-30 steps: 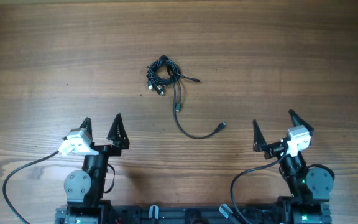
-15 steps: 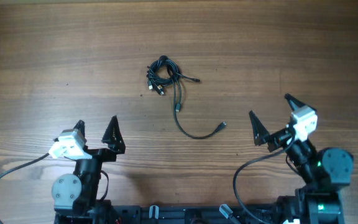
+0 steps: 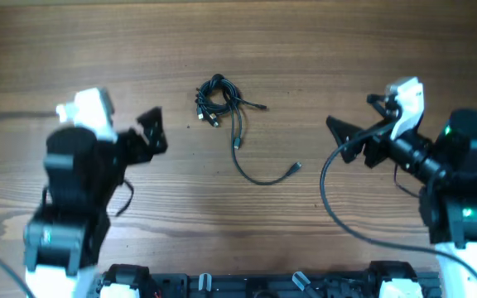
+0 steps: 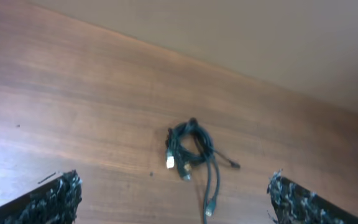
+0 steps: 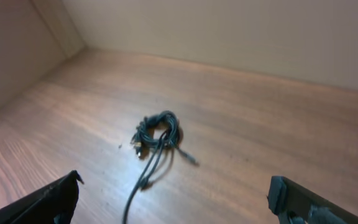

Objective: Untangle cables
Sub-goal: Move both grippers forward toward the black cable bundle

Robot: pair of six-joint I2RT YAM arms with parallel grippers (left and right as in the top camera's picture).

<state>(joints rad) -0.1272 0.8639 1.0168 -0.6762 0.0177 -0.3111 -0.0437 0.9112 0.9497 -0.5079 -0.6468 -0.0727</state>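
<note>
Because the bunched thin black cables (image 3: 220, 101) lie untouched at twelve o'clock, your left gripper (image 4: 173, 190) and right gripper (image 3: 356, 116) gape wide, empty.

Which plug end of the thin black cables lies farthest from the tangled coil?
The small dark plug ending the long curved black strand, out toward the right arm's side; the other plugs sit beside or just below the coil.

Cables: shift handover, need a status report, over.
Left gripper open, empty. Right gripper open, empty. Cables bunched, one tail trailing, untouched. Nothing in the way.
</note>
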